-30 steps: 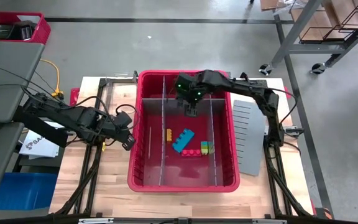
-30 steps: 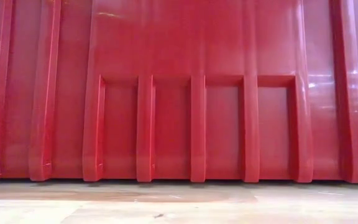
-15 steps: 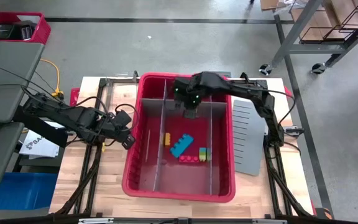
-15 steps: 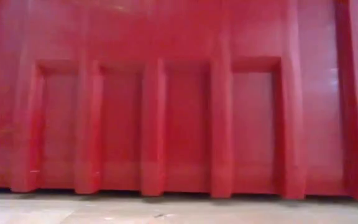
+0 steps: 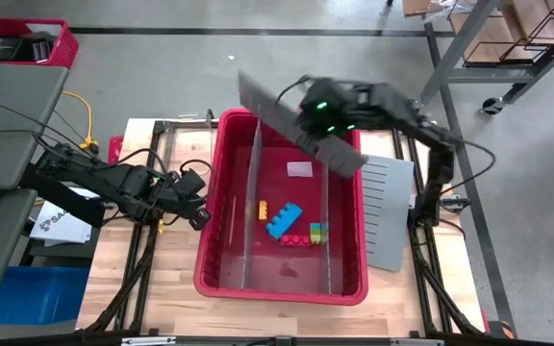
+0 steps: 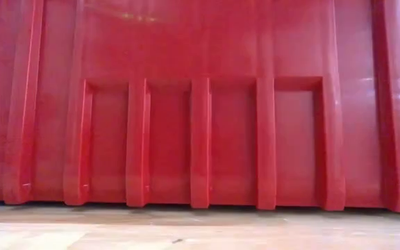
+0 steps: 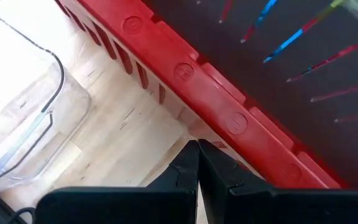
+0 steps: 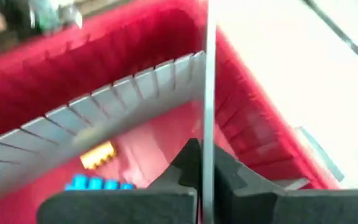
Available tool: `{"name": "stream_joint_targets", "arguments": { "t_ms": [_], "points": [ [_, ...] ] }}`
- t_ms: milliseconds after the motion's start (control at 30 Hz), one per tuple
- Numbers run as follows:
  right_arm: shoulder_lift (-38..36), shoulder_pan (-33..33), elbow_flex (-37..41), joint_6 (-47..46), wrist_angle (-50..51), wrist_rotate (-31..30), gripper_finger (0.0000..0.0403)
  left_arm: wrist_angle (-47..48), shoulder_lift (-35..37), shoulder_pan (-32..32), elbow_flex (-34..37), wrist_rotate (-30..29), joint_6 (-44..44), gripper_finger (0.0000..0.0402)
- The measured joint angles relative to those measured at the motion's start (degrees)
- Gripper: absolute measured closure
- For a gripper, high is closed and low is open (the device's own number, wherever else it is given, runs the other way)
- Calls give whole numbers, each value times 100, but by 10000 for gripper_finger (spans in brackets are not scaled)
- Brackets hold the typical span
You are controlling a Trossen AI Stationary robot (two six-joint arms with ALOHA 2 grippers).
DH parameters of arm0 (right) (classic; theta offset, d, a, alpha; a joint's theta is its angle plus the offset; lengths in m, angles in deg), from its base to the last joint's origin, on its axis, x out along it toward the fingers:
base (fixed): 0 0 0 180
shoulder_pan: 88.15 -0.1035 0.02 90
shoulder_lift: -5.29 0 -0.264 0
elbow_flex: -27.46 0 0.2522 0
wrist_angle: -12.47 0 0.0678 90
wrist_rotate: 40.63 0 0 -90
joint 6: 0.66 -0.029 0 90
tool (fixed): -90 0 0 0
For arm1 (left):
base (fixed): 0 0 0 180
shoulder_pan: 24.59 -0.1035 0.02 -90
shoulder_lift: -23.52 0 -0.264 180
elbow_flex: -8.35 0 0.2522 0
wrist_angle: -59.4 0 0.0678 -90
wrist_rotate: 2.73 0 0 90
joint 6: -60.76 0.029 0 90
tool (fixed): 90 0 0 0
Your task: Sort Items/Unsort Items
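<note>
Several items (image 5: 293,224) in bin (image 5: 221,207) middle compartment.

Hidden or unclear: red bin (image 6: 200,104) walls off my whole low view; grey divider (image 5: 296,120) covers the bin's far rim; left-compartment sticks too thin to tell.

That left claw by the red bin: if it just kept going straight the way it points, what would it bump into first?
Most likely the red bin's outer wall. The left claw, shut, points at the ribbed rim close ahead, with only bare wooden table between, though depth is hard to judge.
</note>
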Motion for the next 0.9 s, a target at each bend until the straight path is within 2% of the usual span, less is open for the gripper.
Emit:
{"name": "stream_joint_targets", "arguments": {
  "t_ms": [100,233,400,533,667,800,900],
  "points": [
    [-395,-97,-162,-562,89,-333,403,9,1,-4,0,-31,148,402],
    [-1067,-397,-80,-1752,236,-805,403,16,1,-10,0,-120,153,402],
    [-1691,-1135,-68,-3659,1142,-2055,403,9,1,-10,0,-129,153,402],
    [-2013,-1651,235,-4624,1038,-2795,403,0,-6,-9,0,-126,157,402],
    [-2163,-1731,898,-5471,1061,-2958,403,-6,1,-8,-2,-116,271,402],
    [-2258,-1874,1812,-6151,1068,-2800,403,1,1,-8,-2,18,474,402],
    [-2565,-2015,2302,-6605,1038,-2920,403,2,1,-8,-2,32,507,402]
  ]
}}
